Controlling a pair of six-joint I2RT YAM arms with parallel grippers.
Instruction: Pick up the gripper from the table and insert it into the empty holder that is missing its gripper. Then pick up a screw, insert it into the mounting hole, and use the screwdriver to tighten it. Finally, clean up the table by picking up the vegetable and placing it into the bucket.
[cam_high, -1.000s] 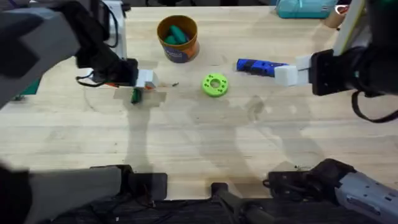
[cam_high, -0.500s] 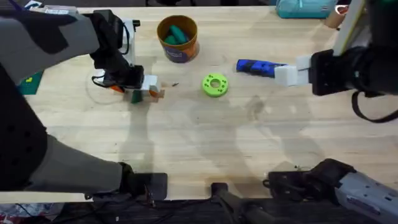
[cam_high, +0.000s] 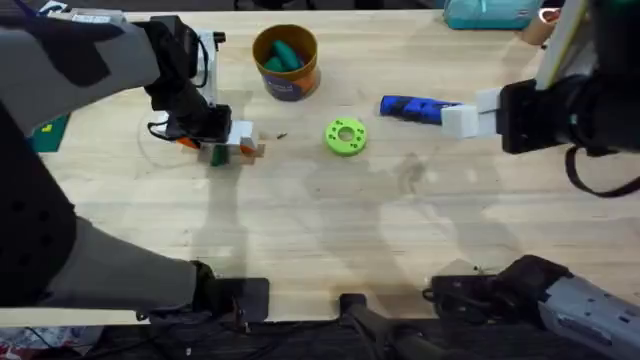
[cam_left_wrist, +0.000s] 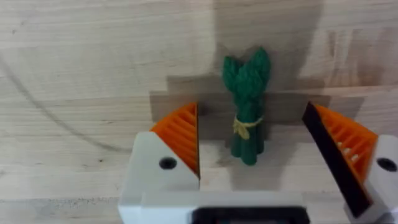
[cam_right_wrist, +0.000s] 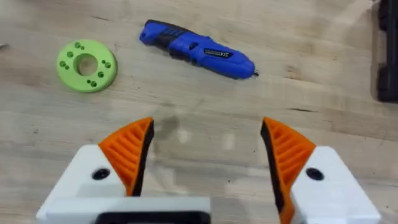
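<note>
Bright, even, diffuse light from above; no hard glare on the wood table (cam_high: 330, 220). Soft broad shadows of both arms fall toward the near edge in the overhead view. Left arm (cam_high: 70, 60) rises close under the camera, large, dark, blurred; right arm (cam_high: 590, 90) dark and soft too. In the left wrist view the left gripper (cam_left_wrist: 252, 140) casts a darker rectangular shadow just beyond its fingertips, around the vegetable (cam_left_wrist: 247, 112), which is sharp. Right gripper (cam_right_wrist: 205, 149) pads slightly soft; faint shadow between them; screwdriver (cam_right_wrist: 198, 50) beyond them crisp.
</note>
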